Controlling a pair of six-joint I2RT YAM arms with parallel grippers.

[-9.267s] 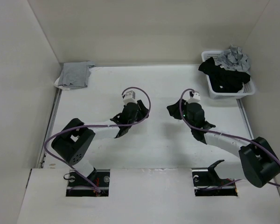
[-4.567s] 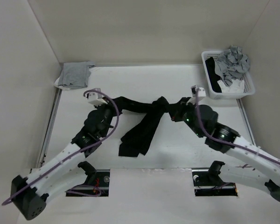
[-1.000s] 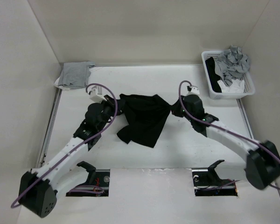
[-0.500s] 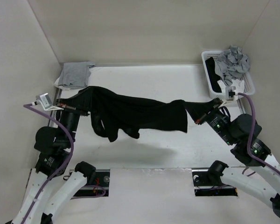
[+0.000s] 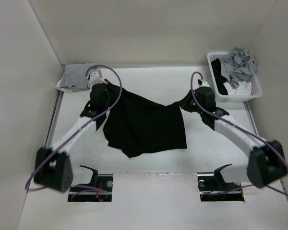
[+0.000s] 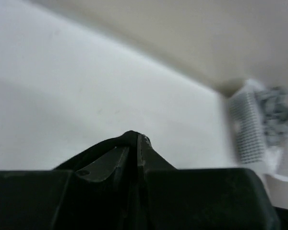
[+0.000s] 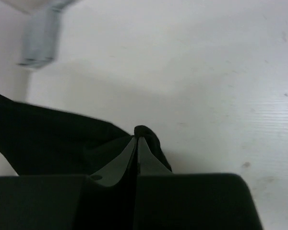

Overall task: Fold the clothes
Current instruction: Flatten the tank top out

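Note:
The clothes (image 5: 146, 125), a black T-shirt, are stretched between my two grippers, and the body spreads over the middle of the table toward the near edge. My left gripper (image 5: 107, 90) is shut on the shirt's far left corner. In the left wrist view the left gripper (image 6: 136, 136) pinches a fold of the clothes (image 6: 98, 151). My right gripper (image 5: 185, 102) is shut on the far right corner. In the right wrist view the right gripper (image 7: 137, 139) grips a small bulge of the clothes (image 7: 48, 139).
A white basket (image 5: 253, 92) at the back right holds a mottled grey-and-white cloth (image 5: 238, 62) and a dark item (image 5: 220, 79). A folded grey garment (image 5: 77, 76) lies at the back left corner. White walls enclose the table on three sides.
Over the last ten seconds the left arm has swung out to the left and farther back, bringing the grippers farther apart. The shirt, pulled taut and wide half a second ago, now spreads downward over the table.

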